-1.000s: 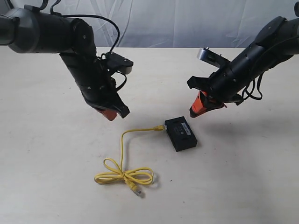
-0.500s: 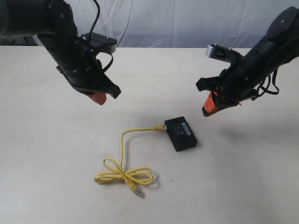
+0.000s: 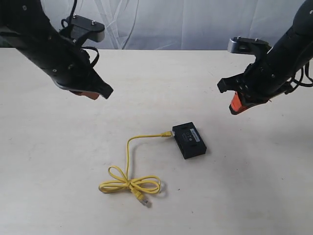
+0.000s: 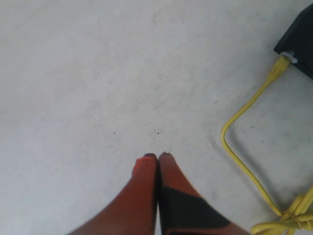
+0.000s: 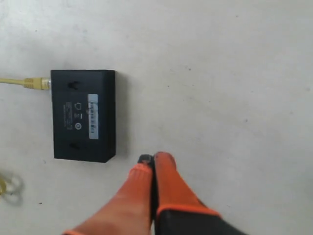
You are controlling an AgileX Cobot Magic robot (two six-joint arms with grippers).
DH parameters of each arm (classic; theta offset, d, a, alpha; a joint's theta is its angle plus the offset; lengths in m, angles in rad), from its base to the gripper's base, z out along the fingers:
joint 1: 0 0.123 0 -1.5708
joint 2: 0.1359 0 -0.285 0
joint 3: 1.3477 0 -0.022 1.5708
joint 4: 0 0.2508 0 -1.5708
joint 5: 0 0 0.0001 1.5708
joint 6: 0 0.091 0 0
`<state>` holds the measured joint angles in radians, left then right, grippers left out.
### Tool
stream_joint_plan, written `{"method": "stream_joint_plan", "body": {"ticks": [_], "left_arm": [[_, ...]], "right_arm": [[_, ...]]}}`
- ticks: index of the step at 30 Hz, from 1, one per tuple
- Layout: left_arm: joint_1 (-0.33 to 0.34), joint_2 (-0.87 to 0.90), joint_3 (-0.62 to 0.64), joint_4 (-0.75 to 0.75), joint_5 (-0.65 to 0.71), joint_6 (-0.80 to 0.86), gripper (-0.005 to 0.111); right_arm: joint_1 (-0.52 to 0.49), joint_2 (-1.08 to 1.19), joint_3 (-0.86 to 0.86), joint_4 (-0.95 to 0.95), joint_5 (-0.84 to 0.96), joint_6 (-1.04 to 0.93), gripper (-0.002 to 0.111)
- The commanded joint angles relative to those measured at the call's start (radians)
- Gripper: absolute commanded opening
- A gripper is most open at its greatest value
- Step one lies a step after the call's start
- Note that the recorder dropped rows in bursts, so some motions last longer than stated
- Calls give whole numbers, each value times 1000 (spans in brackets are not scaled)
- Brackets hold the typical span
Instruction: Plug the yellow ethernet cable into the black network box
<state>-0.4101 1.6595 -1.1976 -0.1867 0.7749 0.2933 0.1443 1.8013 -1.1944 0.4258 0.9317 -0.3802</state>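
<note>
The black network box (image 3: pixel 189 140) lies flat on the table, label up, also in the right wrist view (image 5: pixel 83 115) and at a corner of the left wrist view (image 4: pixel 299 39). The yellow ethernet cable (image 3: pixel 128 156) has one plug seated in the box's side (image 5: pixel 43 83), runs out in a curve (image 4: pixel 244 161), and ends in a looped bundle (image 3: pixel 129 185) with a free clear plug (image 3: pixel 142 199). My left gripper (image 3: pixel 90 94) hangs shut and empty, up and left of the box (image 4: pixel 157 156). My right gripper (image 3: pixel 235 105) is shut and empty, up and right of the box (image 5: pixel 155 157).
The pale table (image 3: pixel 254 186) spreads out on all sides. A white curtain (image 3: pixel 186 22) hangs behind the far edge.
Both arms have pulled up and away from the box, the left one going left, the right one going right. Cable and box have stayed put.
</note>
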Motion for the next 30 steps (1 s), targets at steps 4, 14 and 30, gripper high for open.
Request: {"method": "stream_joint_plan", "body": {"ticks": [4, 14, 30], "left_arm": [[2, -210, 134, 5, -80, -3, 0], [2, -539, 378, -5, -226, -3, 0], [2, -975, 626, -7, -384, 0, 0]], "right_arm": [[-3, -178, 141, -39, -101, 44, -1], [-3, -507, 473, -32, -375, 44, -1], [-3, -1104, 641, -10, -414, 70, -1]]}}
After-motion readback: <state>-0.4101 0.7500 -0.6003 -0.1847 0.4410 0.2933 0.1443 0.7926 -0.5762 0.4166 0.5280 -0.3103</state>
